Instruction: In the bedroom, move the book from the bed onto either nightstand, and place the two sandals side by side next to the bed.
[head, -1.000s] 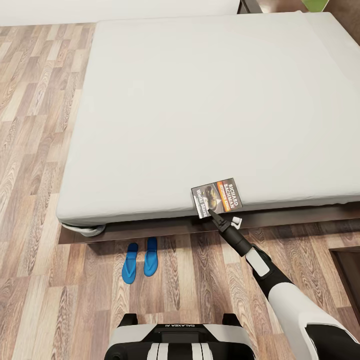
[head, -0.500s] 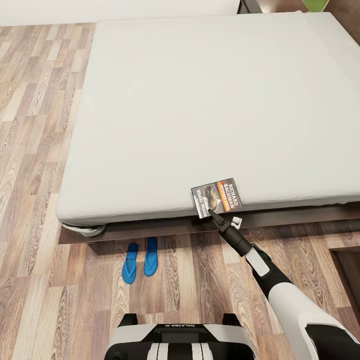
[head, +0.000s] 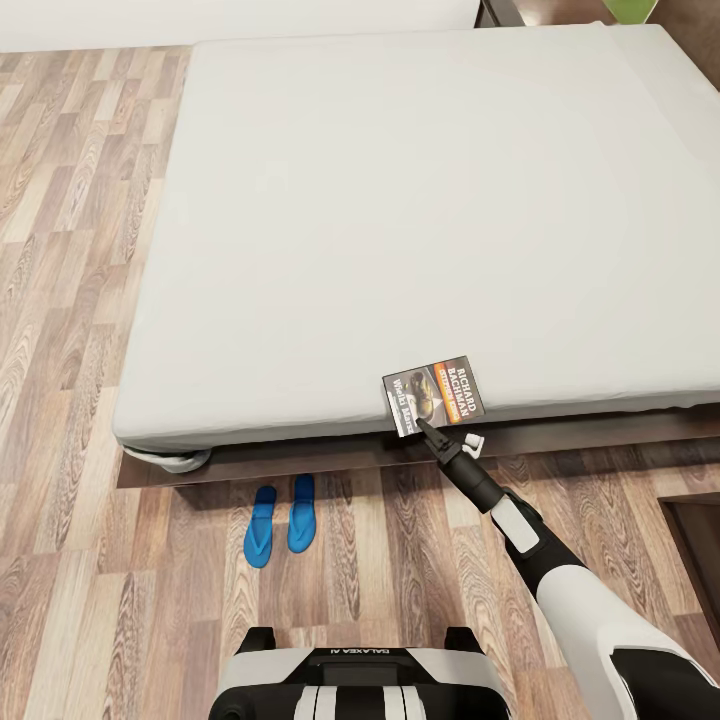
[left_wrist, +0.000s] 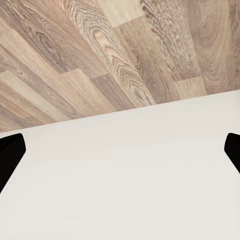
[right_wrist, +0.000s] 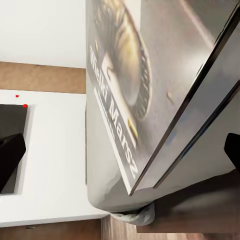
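I am reaching my right arm forward and up from the lower right, stretched out nearly straight, with the right gripper (head: 424, 428) meeting the near edge of the small dark grey paperback book with the orange band (head: 434, 393). The book is lying flat at the near edge of the large bed's pale grey-white mattress (head: 400, 200). In the right wrist view the dark fingertips (right_wrist: 10, 155) are sitting wide apart either side of the book's corner, jaws spread, not pinching it. The two bright blue flip-flop sandals (head: 276, 519) are lying side by side on the brown wood-plank floor (head: 60, 400) just beside the bed. My left gripper (left_wrist: 120, 155) is showing spread fingers over a white surface.
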